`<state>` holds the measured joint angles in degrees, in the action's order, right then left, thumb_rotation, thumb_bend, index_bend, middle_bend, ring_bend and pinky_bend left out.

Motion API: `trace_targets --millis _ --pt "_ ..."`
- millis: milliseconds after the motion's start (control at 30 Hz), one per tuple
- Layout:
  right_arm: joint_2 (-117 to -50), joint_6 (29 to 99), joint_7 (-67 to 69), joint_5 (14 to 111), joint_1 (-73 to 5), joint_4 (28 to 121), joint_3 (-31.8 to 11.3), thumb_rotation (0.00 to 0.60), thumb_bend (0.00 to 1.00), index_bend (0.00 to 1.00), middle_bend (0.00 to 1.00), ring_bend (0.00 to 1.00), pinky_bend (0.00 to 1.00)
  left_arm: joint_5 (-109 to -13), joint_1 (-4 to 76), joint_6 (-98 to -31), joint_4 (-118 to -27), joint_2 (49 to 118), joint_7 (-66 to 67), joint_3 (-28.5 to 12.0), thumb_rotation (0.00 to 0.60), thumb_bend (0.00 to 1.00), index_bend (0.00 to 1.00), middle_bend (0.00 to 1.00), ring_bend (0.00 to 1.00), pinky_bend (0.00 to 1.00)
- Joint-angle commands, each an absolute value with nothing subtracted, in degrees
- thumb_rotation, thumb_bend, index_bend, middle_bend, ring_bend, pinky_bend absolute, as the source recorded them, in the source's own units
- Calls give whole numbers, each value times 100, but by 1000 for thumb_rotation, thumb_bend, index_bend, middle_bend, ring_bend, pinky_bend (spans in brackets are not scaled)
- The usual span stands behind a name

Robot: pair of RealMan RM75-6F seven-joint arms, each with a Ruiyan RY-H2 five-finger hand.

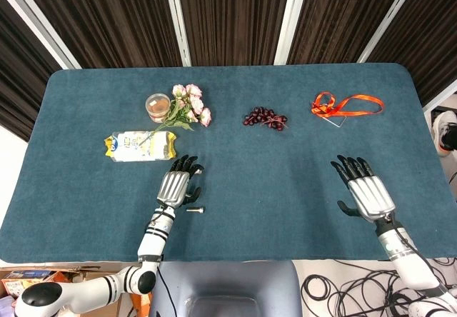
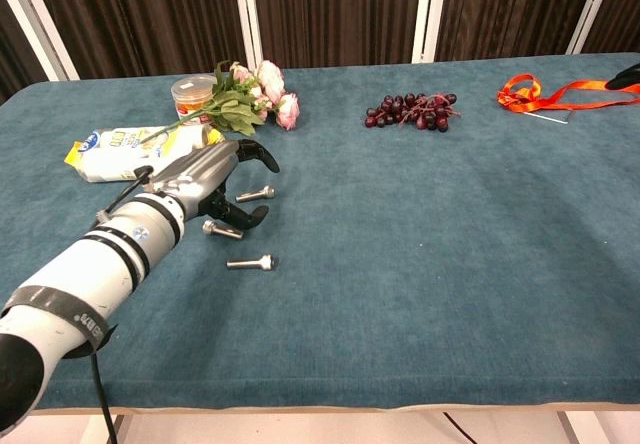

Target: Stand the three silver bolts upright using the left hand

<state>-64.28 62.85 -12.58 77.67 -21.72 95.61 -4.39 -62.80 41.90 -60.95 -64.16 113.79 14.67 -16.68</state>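
Three silver bolts lie on their sides toward the near-left part of the teal bench (image 2: 420, 284), none upright. Nearest the front edge, the first bolt (image 2: 251, 261) lies alone, head to the right. Just beyond it, the second bolt (image 2: 221, 229) lies partly under the fingers (image 2: 243, 220) of the left hand (image 2: 205, 186). The third bolt (image 2: 256, 194) lies a little farther back, between the hand's thumb and fingers.

Left hand hovers low over the middle bolt, palm down, fingers apart and curled downward, holding nothing. From overhead only one bolt (image 1: 195, 208) shows, beside the left hand (image 1: 176, 183); the hand hides the others.

Right hand (image 1: 363, 187) sits near the front-right of the bench, palm down, fingers apart and stretched forward, nothing in it. It is well apart from the bolts.

Farther back on the left: a white and yellow packet (image 2: 130, 150) lying flat. Behind it, a small round tub (image 2: 192, 95) with a bunch of pink flowers (image 2: 258, 89) just beside it, stems lying across toward the packet.

Mid-bench toward the far edge: a cluster of dark grapes (image 2: 412, 110). Far-right corner area: an orange ribbon (image 2: 555, 94) in loose loops.
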Motion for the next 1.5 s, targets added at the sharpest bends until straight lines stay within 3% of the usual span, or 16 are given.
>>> trace_targets --millis 33,167,900,1500 --pt "-6417 6314 -1224 7781 -2148 9544 -413 600 236 0 0 0 0 -6317 4211 -6163 -6278 11462 1444 -1701 600 383 338 129 47 105" --pt "-6367 6439 -1089 7876 -2041 9496 -327 600 236 0 0 0 0 -6248 4272 -6124 -5777 11666 1433 -1779 600 366 402 147 58 111" --pt "-6243 6361 -404 8030 -1945 9141 -183 600 236 0 0 0 0 -6096 4576 -5744 -4352 12275 1209 -2079 600 370 479 151 68 111" --pt "-6253 6301 -318 7982 -1941 9030 -180 600 236 0 0 0 0 -6228 4597 -5806 -4197 12309 1083 -2132 600 391 542 158 74 112"
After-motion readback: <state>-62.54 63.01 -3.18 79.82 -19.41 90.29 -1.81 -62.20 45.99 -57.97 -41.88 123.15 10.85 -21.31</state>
